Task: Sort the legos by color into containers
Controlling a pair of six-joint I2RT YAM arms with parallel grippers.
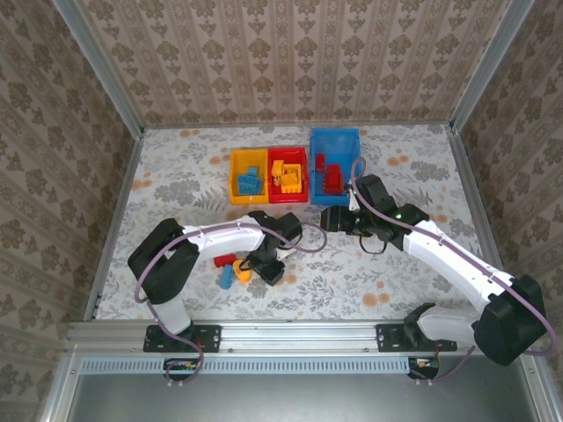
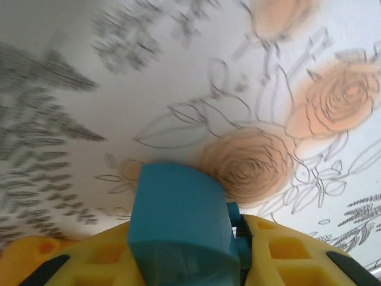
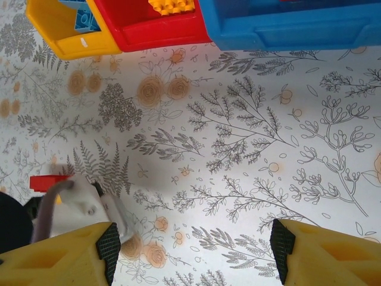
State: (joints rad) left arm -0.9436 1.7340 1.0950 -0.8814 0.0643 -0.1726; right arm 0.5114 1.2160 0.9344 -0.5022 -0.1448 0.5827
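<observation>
Bins sit in a row at the far side: yellow bin (image 1: 236,176), red bin (image 1: 288,200), blue bin (image 1: 334,134), left to right. I see the left gripper (image 1: 266,267) low at near left, jaws pinched onto a blue brick (image 2: 178,220). A red brick (image 1: 225,260), orange brick (image 1: 242,272) and second blue brick (image 1: 227,276) lie just left of it. The right gripper (image 3: 193,244) hovers near the blue bin, jaws wide, holding nothing.

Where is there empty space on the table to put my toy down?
Bare cloth lies left of the yellow bin, right of the blue bin, and at the near edge between the two arms. It is crowded where the left fingers pinch a blue brick beside a red brick.
</observation>
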